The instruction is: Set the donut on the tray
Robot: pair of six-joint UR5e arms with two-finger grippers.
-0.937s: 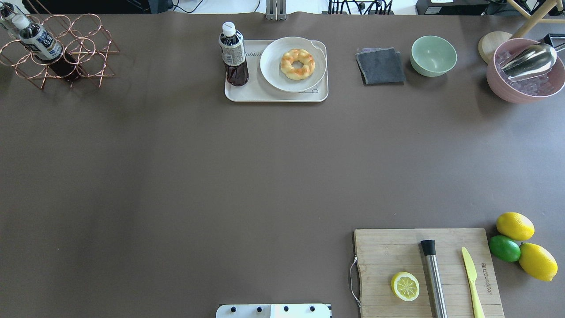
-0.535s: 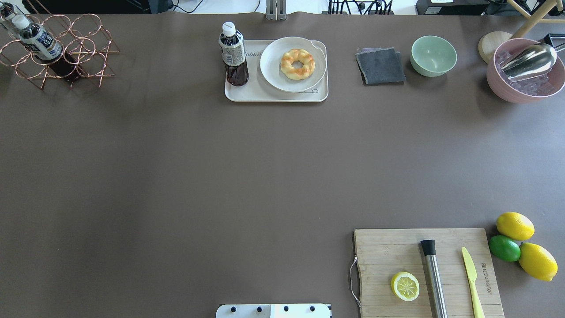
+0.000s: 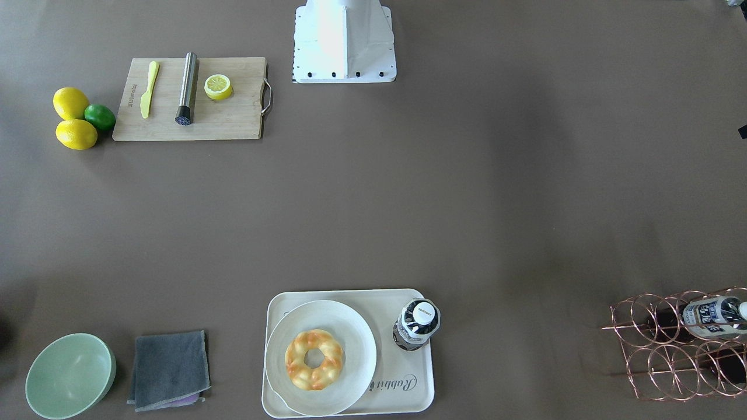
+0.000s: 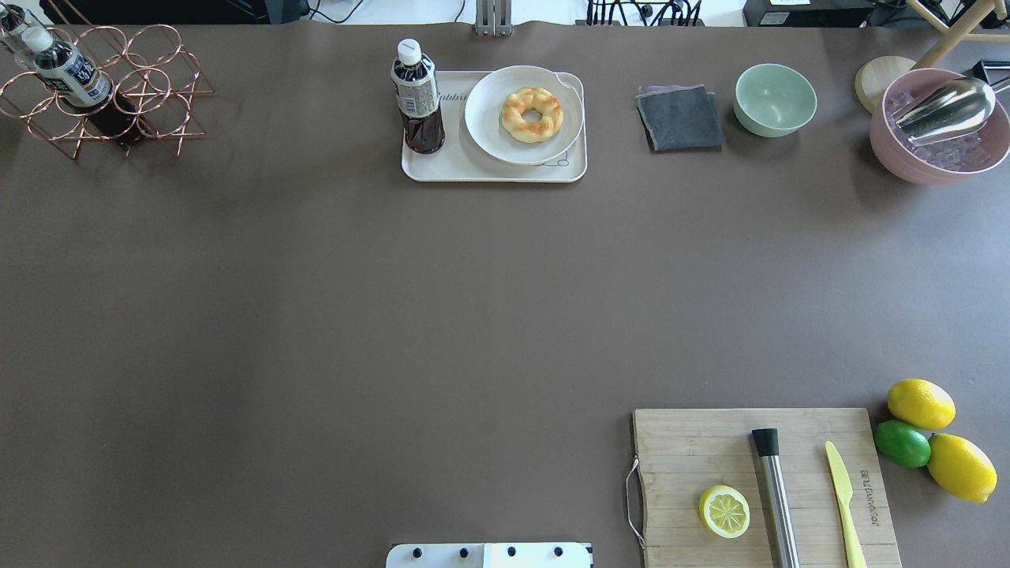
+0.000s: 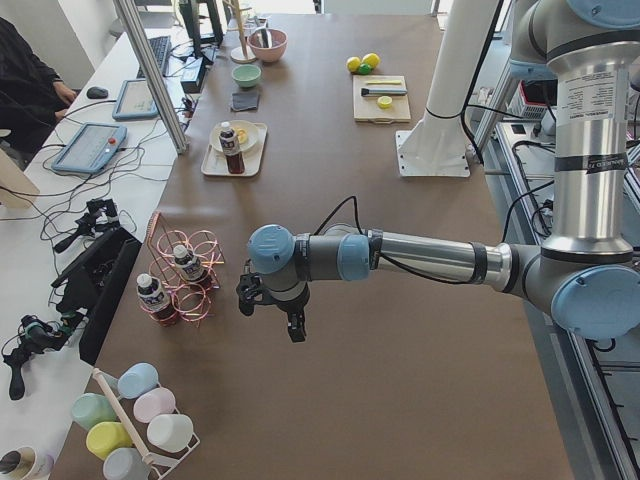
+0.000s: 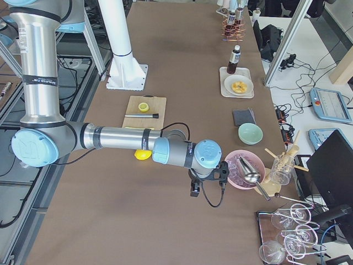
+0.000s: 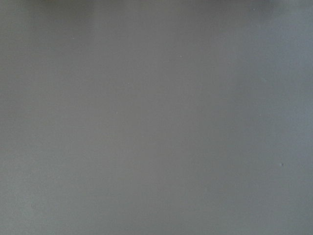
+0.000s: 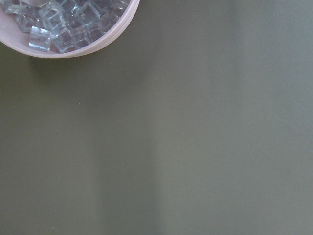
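The donut lies on a round off-white plate, and the plate rests on the cream tray at the table's far middle. The donut, plate and tray also show in the front-facing view. A dark drink bottle stands on the tray's left end. My left gripper hovers low over the table's left end, far from the tray. My right gripper hovers at the right end beside the pink bowl. Both show only in side views, and both are empty.
A copper wire rack with bottles stands far left. A grey cloth, green bowl and pink ice bowl with a scoop sit far right. A cutting board with lemon half, muddler and knife lies near right, beside lemons.
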